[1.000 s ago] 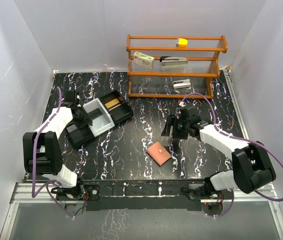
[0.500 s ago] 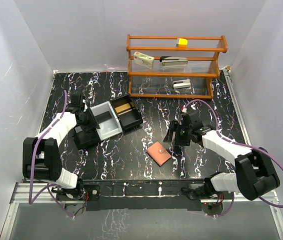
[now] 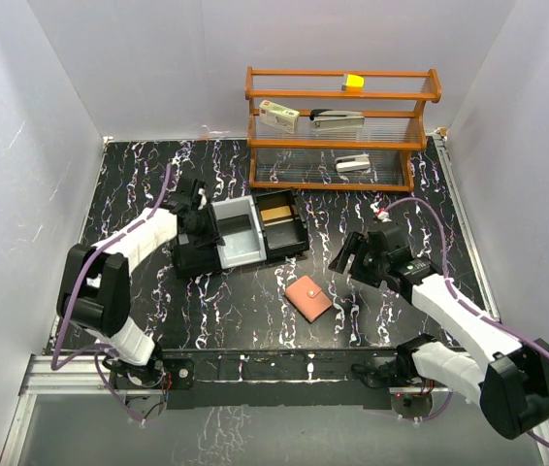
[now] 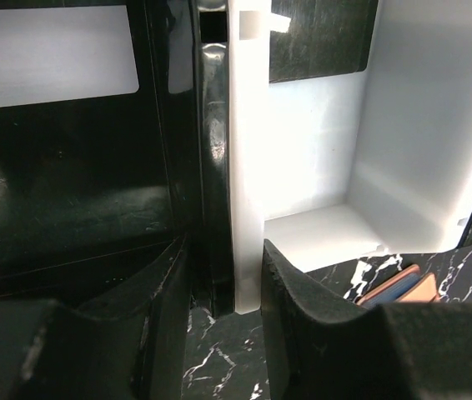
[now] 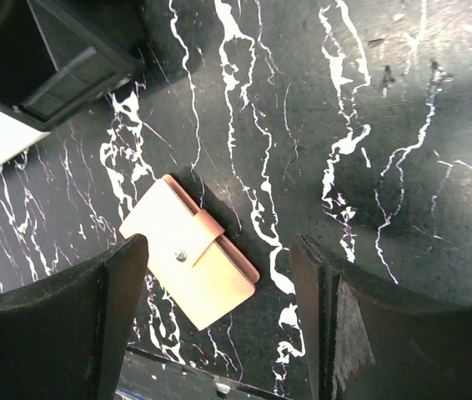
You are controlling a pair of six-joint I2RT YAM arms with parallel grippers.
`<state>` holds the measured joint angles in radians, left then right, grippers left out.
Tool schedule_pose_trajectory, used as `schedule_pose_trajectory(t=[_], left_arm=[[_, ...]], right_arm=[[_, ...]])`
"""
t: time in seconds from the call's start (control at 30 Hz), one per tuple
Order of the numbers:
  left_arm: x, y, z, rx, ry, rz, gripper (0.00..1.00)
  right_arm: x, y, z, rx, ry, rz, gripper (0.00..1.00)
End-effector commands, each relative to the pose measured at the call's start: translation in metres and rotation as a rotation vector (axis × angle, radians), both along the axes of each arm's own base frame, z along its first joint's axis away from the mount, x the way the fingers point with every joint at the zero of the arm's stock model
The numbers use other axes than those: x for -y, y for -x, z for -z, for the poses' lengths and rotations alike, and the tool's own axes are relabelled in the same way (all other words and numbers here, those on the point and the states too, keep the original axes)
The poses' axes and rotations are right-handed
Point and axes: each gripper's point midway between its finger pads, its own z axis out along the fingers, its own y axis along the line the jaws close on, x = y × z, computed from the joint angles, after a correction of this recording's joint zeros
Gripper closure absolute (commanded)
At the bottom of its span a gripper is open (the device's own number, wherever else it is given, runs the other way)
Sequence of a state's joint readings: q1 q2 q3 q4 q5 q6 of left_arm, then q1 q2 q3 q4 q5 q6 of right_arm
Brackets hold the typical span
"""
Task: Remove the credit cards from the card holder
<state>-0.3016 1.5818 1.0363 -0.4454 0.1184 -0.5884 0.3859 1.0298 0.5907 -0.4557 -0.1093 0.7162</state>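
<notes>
card holder [image 5: 190,262] lies closed beneath parted right jaws, untouched; left jaws clamp tray [image 4: 244,167] wall

Tray [image 3: 241,238] nearer the card holder [image 3: 309,298]

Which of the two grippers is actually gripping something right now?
The left gripper: its jaws are clamped on a wall of the black tray. The right gripper hangs open, touching nothing, with the pink wallet lying free near it.
</notes>
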Motion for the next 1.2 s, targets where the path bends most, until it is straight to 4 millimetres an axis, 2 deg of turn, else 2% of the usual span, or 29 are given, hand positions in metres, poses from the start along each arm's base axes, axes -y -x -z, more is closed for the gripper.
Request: schedule_pose_trajectory(t=[0.0,0.37,0.47,0.57,0.77,0.87,1.07,1.17], left_arm=[[0.044,-0.011,-0.003,0.008,0.086,0.069,0.74],[0.102,-0.014,0.012,-0.013,0.098,0.162,0.72],[0.117,-0.014,0.013,-0.02,0.117,0.168,0.71],[0.127,-0.012,0.017,-0.033,0.13,0.166,0.7],[0.13,-0.009,0.021,-0.04,0.125,0.176,0.62],[0.127,-0.009,0.015,-0.022,0.115,0.174,0.52],[0.125,-0.015,-0.011,0.04,0.118,0.172,0.35],[0.123,-0.02,-0.034,0.099,0.123,0.166,0.25]], right_arm=[[0.019,-0.006,-0.013,0.052,0.028,0.137,0.32],[0.041,-0.003,-0.04,0.128,0.047,0.248,0.3],[0.039,0.0,-0.04,0.128,0.041,0.235,0.3],[0.028,0.002,-0.04,0.134,0.011,0.159,0.29],[-0.003,0.006,-0.037,0.148,-0.091,-0.01,0.29],[-0.009,0.007,-0.033,0.142,-0.11,-0.049,0.29],[-0.026,0.01,-0.033,0.145,-0.142,-0.179,0.29],[-0.033,0.013,-0.026,0.124,-0.148,-0.236,0.3]])
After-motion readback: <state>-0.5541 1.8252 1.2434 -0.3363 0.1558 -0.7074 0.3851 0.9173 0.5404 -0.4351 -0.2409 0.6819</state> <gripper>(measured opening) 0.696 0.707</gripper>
